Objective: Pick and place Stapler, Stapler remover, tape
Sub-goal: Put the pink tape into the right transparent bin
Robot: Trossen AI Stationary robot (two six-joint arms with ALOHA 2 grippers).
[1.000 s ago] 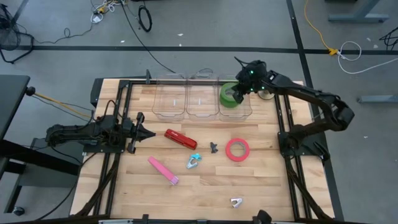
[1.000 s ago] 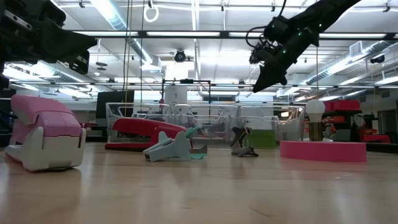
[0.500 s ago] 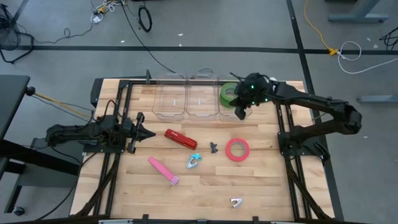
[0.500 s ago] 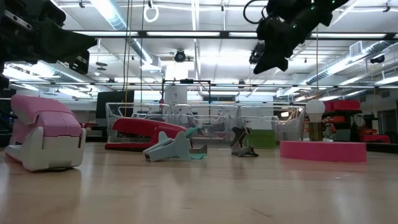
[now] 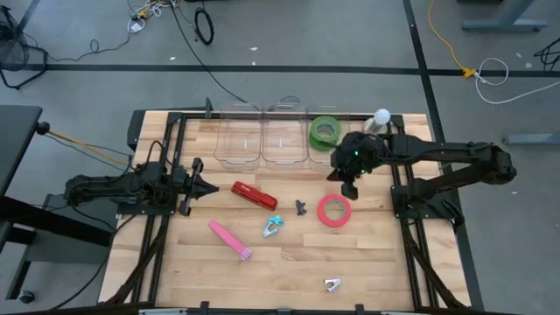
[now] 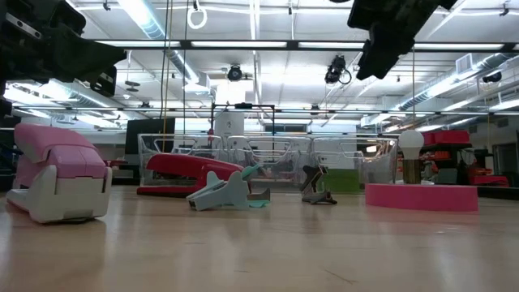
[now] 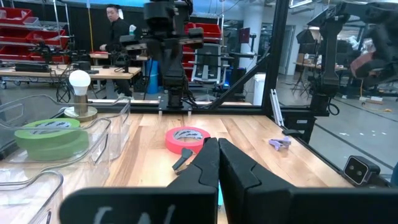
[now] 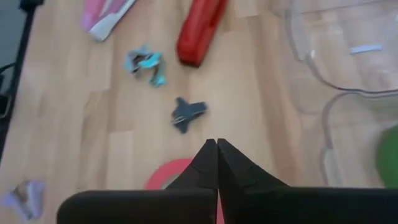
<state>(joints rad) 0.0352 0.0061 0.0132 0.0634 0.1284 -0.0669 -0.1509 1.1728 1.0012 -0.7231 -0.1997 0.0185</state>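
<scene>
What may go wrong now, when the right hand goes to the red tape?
1. The right hand is shut above the red tape; if it descends without opening, it may push the roll.
2. The dark remover lies close beside the tape and could be knocked.

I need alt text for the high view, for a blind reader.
Right gripper, shut, hangs just above the red tape; green tape lies in a clear bin. Left gripper, shut, waits beside a red stapler.

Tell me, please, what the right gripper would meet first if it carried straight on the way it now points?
Most likely the red tape roll: the shut right gripper points down at its near edge. Depth is unclear, so it might reach bare table beside it.
</scene>
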